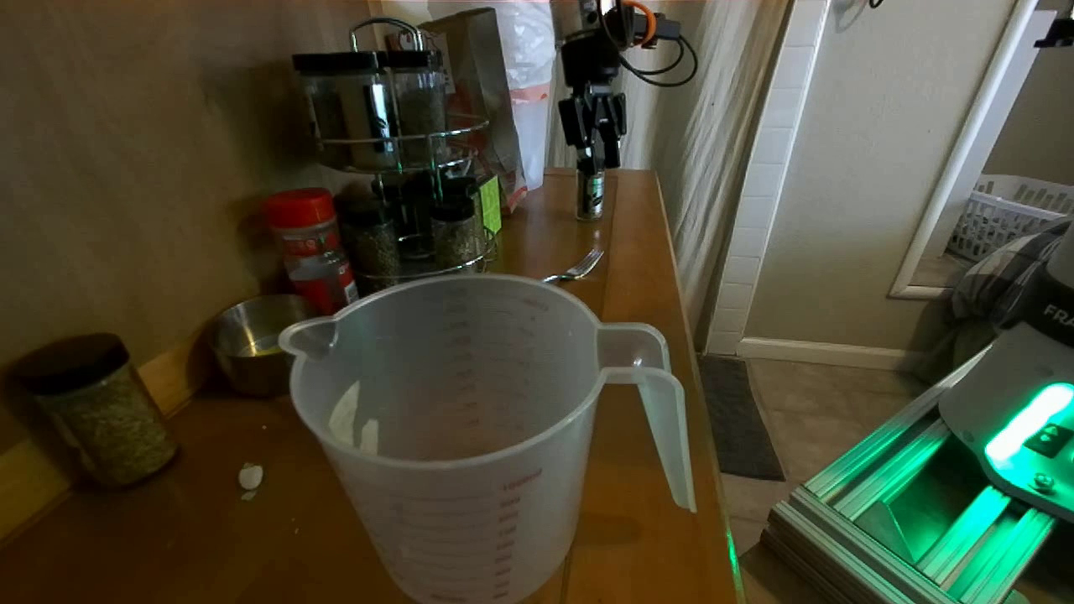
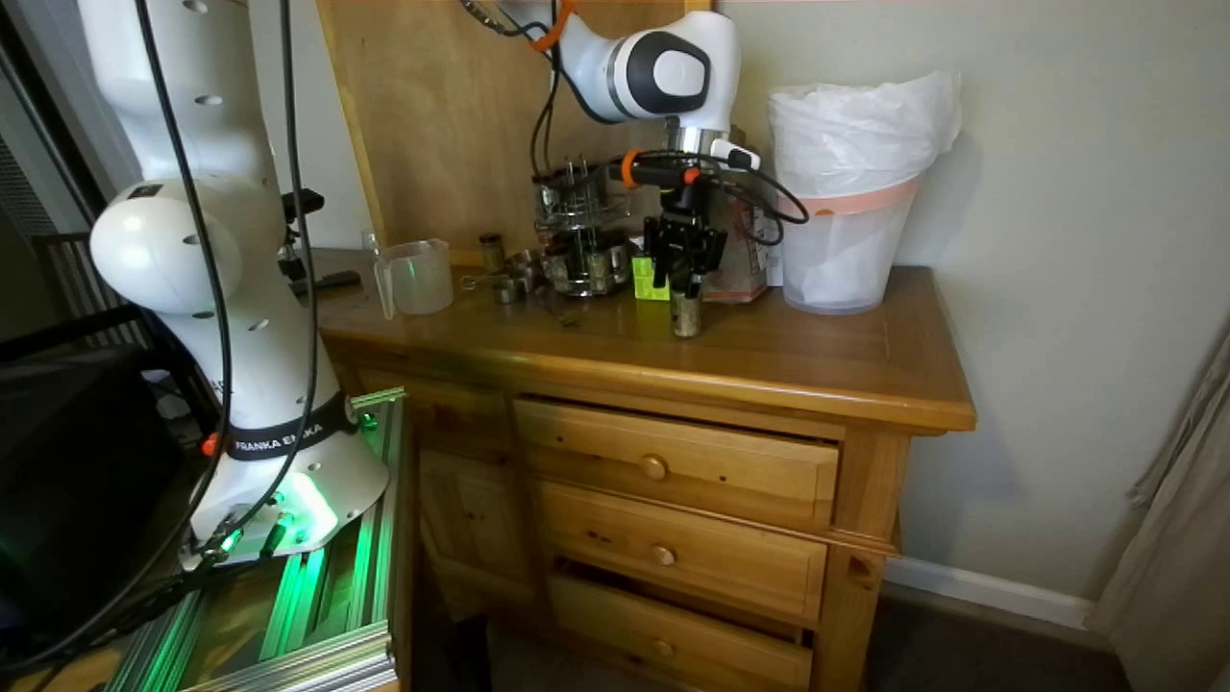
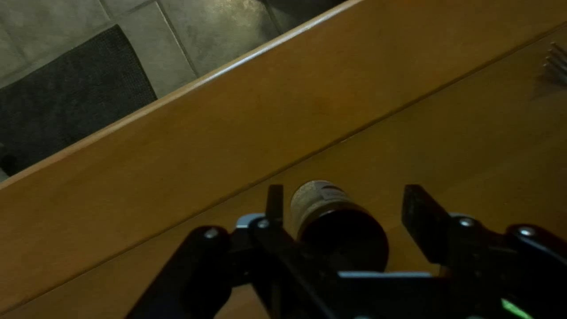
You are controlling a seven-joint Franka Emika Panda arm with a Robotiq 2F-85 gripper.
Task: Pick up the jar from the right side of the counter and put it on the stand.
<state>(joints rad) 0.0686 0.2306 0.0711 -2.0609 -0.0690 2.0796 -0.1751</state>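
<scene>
"Where's the small, slim, round, dark-capped jar point(image 1: 590, 200)?"
"It stands upright on the long, smooth, brown wooden counter point(image 2: 826, 348)."
"And the black gripper point(image 3: 344, 195)?"
"Its jaws are spread, one on each side of the jar, and a gap shows by one of them."
"What else?"
"A shiny silver fork point(image 1: 579, 268) lies there too, and a round, two-level metal wire stand point(image 1: 457, 131) holds dark-lidded jars point(image 1: 346, 105)."
"Any room?"
"A wide strip of wood lies between the jar and the counter's straight edge."

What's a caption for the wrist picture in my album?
Looking down: jar on the counter, open pincer around it.
</scene>
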